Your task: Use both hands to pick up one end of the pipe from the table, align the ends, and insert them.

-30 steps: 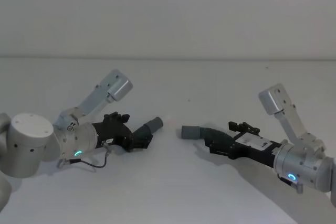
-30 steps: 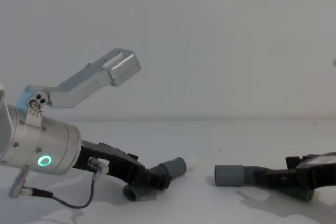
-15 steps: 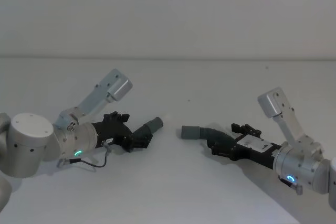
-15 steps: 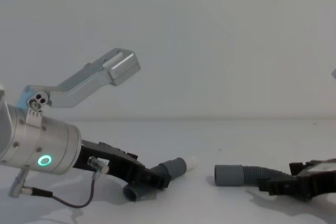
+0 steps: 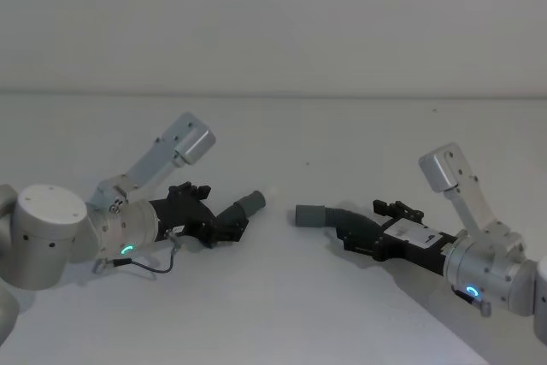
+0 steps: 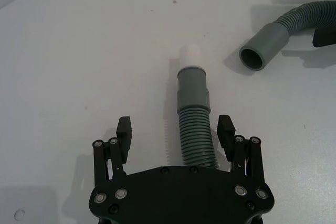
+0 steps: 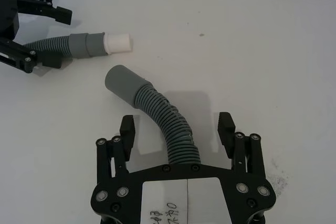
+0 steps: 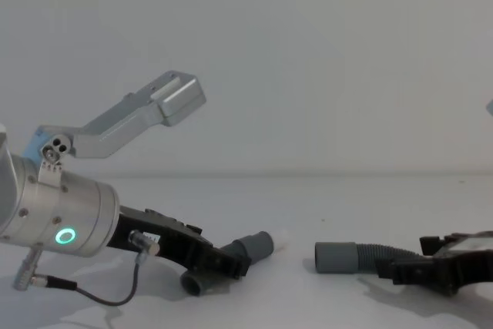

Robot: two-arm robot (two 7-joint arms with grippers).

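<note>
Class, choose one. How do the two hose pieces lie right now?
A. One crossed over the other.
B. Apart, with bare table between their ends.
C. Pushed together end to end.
B: the left hose piece and the right hose piece point at each other, with a strip of bare table between their ends.

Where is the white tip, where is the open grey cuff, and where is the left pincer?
white tip (image 6: 191,56): left wrist view, middle of the tip.
open grey cuff (image 7: 123,84): right wrist view, its smooth side.
left pincer (image 6: 175,126): left wrist view, midway between its fingertips.
</note>
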